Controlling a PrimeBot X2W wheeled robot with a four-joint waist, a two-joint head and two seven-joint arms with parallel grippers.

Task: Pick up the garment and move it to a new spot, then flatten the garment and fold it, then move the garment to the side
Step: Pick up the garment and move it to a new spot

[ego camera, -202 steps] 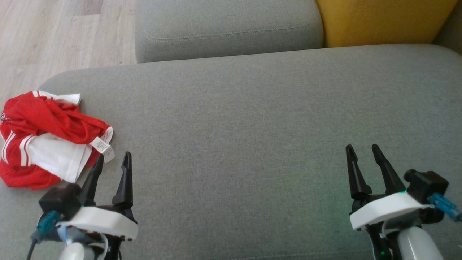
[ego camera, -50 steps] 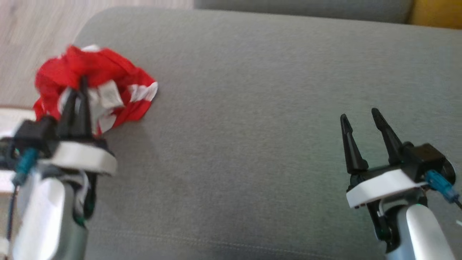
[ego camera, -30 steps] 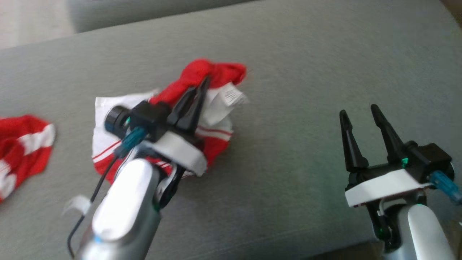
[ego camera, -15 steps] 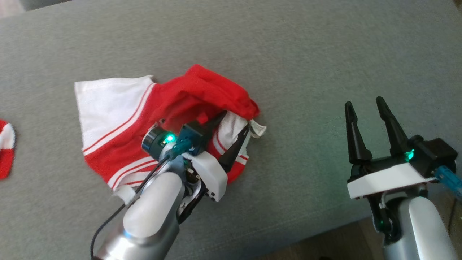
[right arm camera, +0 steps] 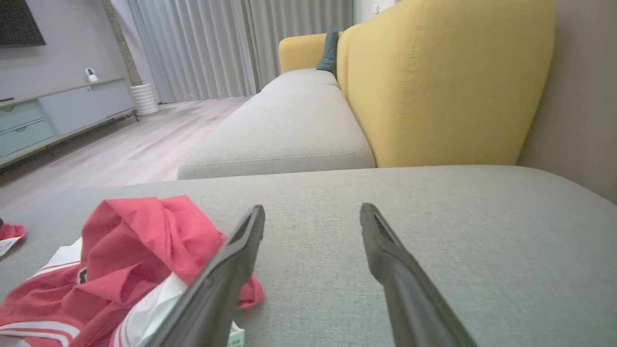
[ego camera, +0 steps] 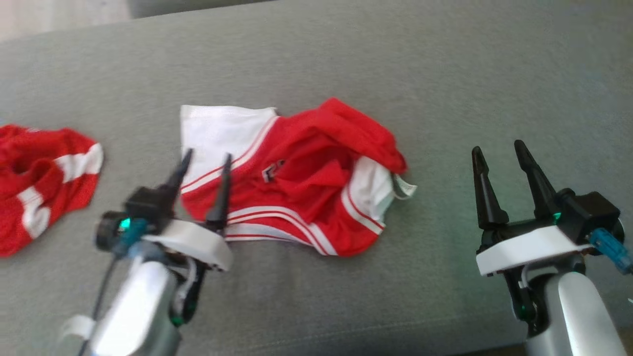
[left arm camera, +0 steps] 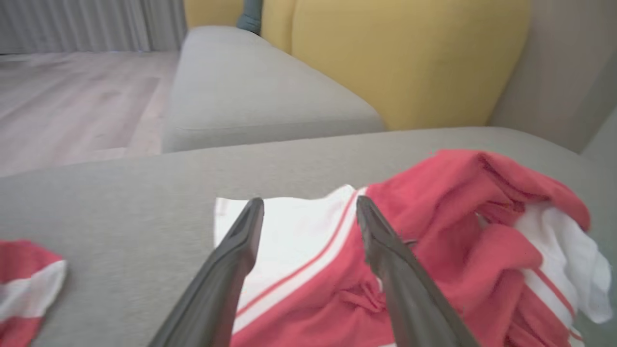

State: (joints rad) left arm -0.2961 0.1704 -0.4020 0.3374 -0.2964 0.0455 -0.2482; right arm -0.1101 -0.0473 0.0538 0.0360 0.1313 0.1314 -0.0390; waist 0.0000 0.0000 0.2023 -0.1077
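Observation:
The garment (ego camera: 296, 178) is red with white panels and stripes; it lies crumpled in the middle of the grey sofa seat (ego camera: 346, 59). My left gripper (ego camera: 206, 160) hovers open at its left edge, nothing between the fingers. In the left wrist view the garment (left arm camera: 434, 231) spreads beyond and to the right of the gripper (left arm camera: 308, 207), its white corner between the fingertips. My right gripper (ego camera: 494, 151) stands open to the right of the garment, apart from it. The right wrist view has the garment (right arm camera: 125, 250) at lower left of that gripper (right arm camera: 312, 212).
A second red-and-white garment (ego camera: 39, 178) lies at the seat's left end, also seen as a garment scrap (left arm camera: 24, 284) in the left wrist view. Yellow backrest cushions (right arm camera: 443, 82) and another grey seat (right arm camera: 289, 130) lie beyond. Wooden floor (left arm camera: 72, 106) is off the seat's far left.
My left gripper has opened and let go of the garment, then drawn back to its left side. The garment now lies on the seat. The right gripper has shifted a little, along with the camera.

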